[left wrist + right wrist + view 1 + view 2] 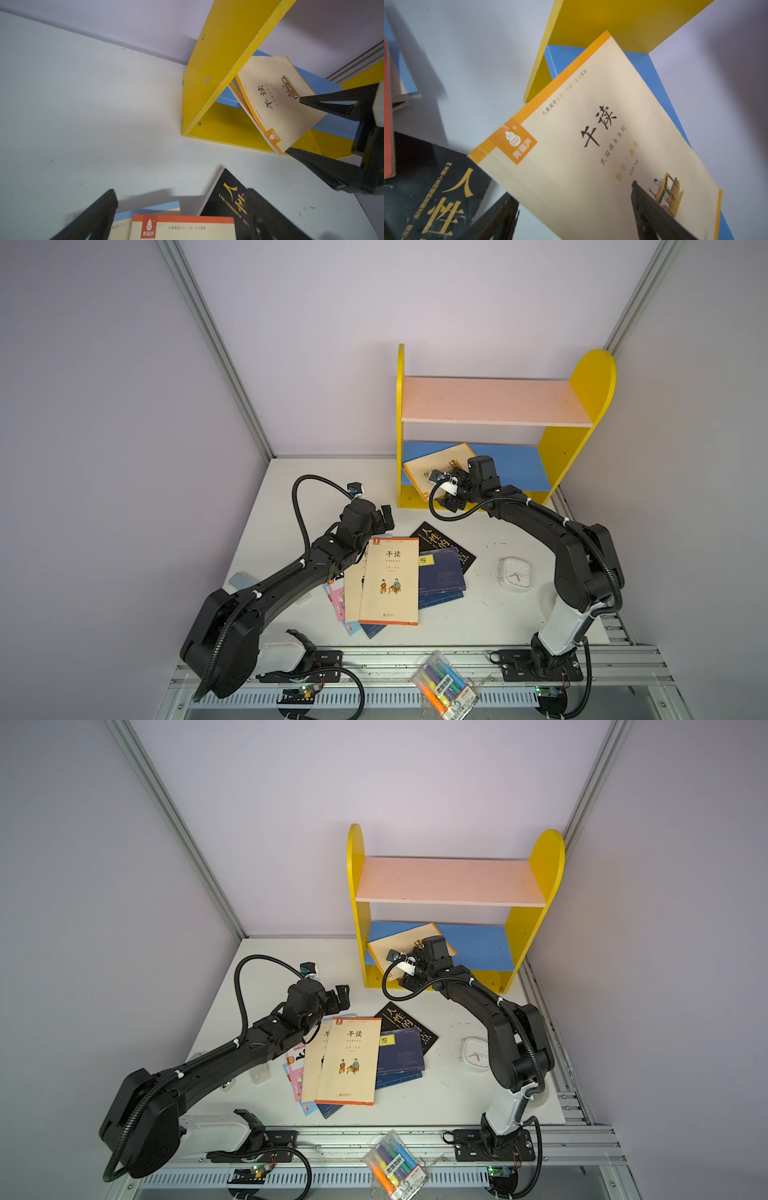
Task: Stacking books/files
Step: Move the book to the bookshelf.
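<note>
A cream book with an orange border point(581, 155) lies tilted on the blue lower board point(511, 466) of the yellow shelf, one corner jutting over the front. My right gripper point(294, 124) is open and straddles that corner, with one finger over the cover and one below the edge. On the table, a cream book with a red border point(390, 580) tops a loose pile of books. The pile holds navy books point(442, 576), a black book point(444, 543) and pink and blue covers point(337, 601). My left gripper point(180, 191) hangs open above the pile's far end, holding nothing.
The shelf's pink upper board point(494, 402) is bare and its yellow side panel point(224, 68) stands close to the tilted book. A white square clock point(515, 574) lies right of the pile. A clear pack of markers point(444, 686) rests on the front rail.
</note>
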You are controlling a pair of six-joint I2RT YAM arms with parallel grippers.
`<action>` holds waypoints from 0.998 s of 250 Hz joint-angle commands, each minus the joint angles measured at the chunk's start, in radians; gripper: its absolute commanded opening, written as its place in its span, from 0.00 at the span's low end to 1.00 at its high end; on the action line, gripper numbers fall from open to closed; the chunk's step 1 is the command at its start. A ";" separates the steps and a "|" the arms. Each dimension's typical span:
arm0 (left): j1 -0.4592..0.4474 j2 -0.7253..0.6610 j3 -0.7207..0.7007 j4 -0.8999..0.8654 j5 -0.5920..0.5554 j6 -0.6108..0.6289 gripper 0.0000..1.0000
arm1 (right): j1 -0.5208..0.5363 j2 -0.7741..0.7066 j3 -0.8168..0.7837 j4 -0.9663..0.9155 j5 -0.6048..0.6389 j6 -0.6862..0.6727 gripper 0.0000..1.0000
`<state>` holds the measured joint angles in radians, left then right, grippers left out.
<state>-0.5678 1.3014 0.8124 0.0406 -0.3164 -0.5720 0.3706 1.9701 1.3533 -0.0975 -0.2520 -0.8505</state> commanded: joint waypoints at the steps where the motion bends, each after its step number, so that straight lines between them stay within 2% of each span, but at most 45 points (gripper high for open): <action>1: 0.000 -0.008 -0.002 -0.009 0.001 0.008 0.98 | 0.007 0.033 0.075 -0.034 0.001 0.095 0.86; 70: 0.000 -0.009 -0.005 -0.017 0.001 0.011 0.98 | 0.052 0.136 0.220 -0.103 0.066 0.203 0.86; 123: 0.000 -0.009 -0.004 -0.032 -0.001 0.017 0.98 | 0.063 0.122 0.212 -0.063 0.079 0.210 0.88; 199: 0.001 -0.013 -0.010 -0.037 -0.010 0.022 0.98 | 0.046 0.016 0.175 -0.217 0.012 0.060 0.89; 250: 0.000 -0.016 -0.010 -0.030 -0.005 0.023 0.98 | 0.042 0.031 0.183 -0.289 0.009 -0.027 0.89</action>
<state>-0.5686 1.2926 0.8024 -0.0006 -0.3168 -0.5606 0.4107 1.9884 1.5299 -0.3370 -0.2310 -0.8062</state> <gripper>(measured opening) 0.982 0.887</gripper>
